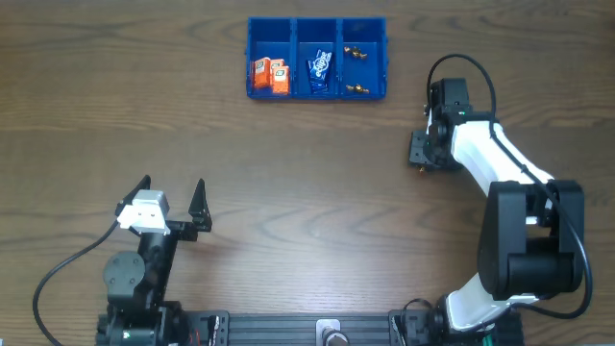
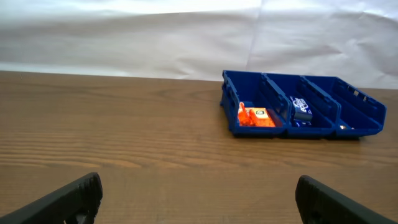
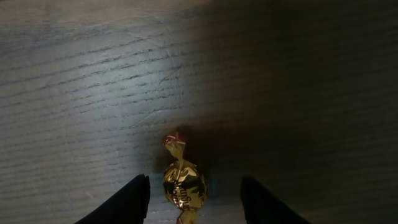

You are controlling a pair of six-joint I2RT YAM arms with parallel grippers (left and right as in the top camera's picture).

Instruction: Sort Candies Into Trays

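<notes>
Your right claw (image 3: 194,200) points straight down at the wooden table (image 3: 74,74), with its two black fingers (image 3: 132,200) spread apart. A gold-wrapped candy (image 3: 184,184) lies on the wood right between them, its twisted, red-tipped end pointing away from the claw. You can see a gap on each side of the wrapper, so neither finger touches it.

From above, this claw (image 1: 420,156) sits low over the table at the end of the white arm (image 1: 490,149). It is well apart from the blue three-compartment tray (image 1: 317,19), which lies ahead of it and off toward the left arm's side.

Your left claw (image 1: 173,197) is held close to its own base, its fingers spread wide. In its wrist view the fingertips (image 2: 68,200) frame bare wood. The tray (image 2: 298,129) stands well ahead of that claw, a little off toward the right arm's side.

Inside the tray, the compartment on the left claw's side holds orange-wrapped candies (image 1: 270,77). The middle compartment holds blue-wrapped candies (image 1: 320,67). The compartment on the right claw's side holds a few small gold candies (image 1: 356,88), wrapped in gold like the one lying between your right claw's fingers.
</notes>
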